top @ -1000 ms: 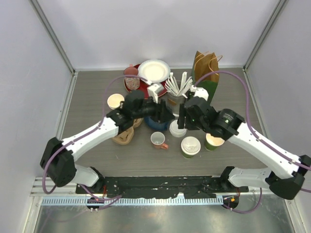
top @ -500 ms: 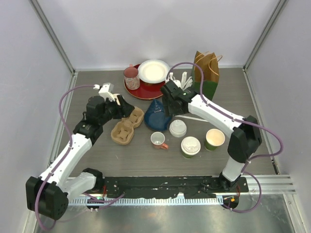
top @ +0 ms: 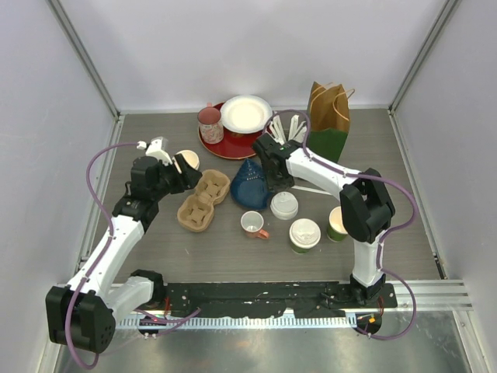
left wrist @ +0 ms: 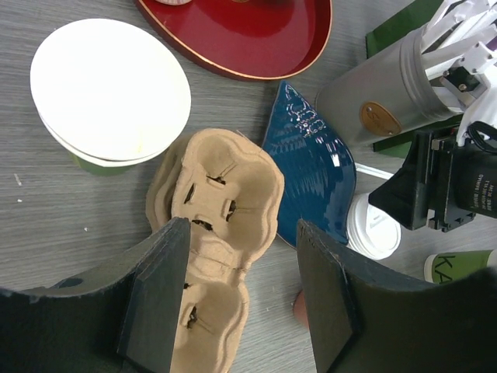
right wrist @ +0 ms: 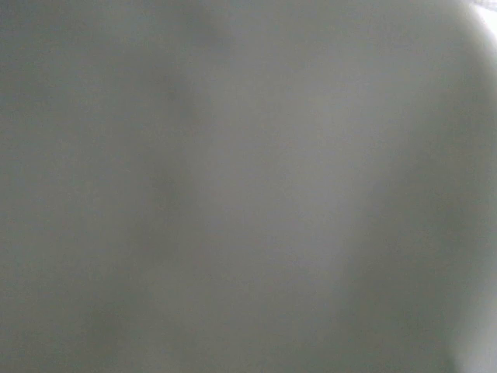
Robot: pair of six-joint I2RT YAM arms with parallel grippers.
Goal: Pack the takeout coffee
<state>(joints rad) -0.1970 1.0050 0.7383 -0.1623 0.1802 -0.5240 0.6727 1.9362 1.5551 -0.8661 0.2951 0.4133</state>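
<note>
A lidded green cup (top: 304, 234) stands at front centre. An open green cup (top: 338, 224) stands to its right, partly behind my right arm. A third open green cup (top: 185, 161) with a cream inside stands at the left and also shows in the left wrist view (left wrist: 109, 93). A loose white sip lid (top: 284, 204) lies by the blue dish. My left gripper (top: 189, 176) is open and empty above the brown pulp cup carrier (left wrist: 213, 202). My right gripper (top: 272, 177) hangs by the blue dish (top: 250, 185). Its wrist view is a grey blur.
A white mug with a pink handle (top: 252, 224) stands in front of the dish. At the back are a red tray (top: 227, 145) with a white plate (top: 246, 114) and a pink cup (top: 210, 121), a metal utensil canister (left wrist: 380, 97), and a brown and green paper bag (top: 329, 116).
My left arm has drawn back from the table's middle. My left gripper has moved left to the carrier's far end. My right arm has folded, its gripper now low beside the blue dish.
</note>
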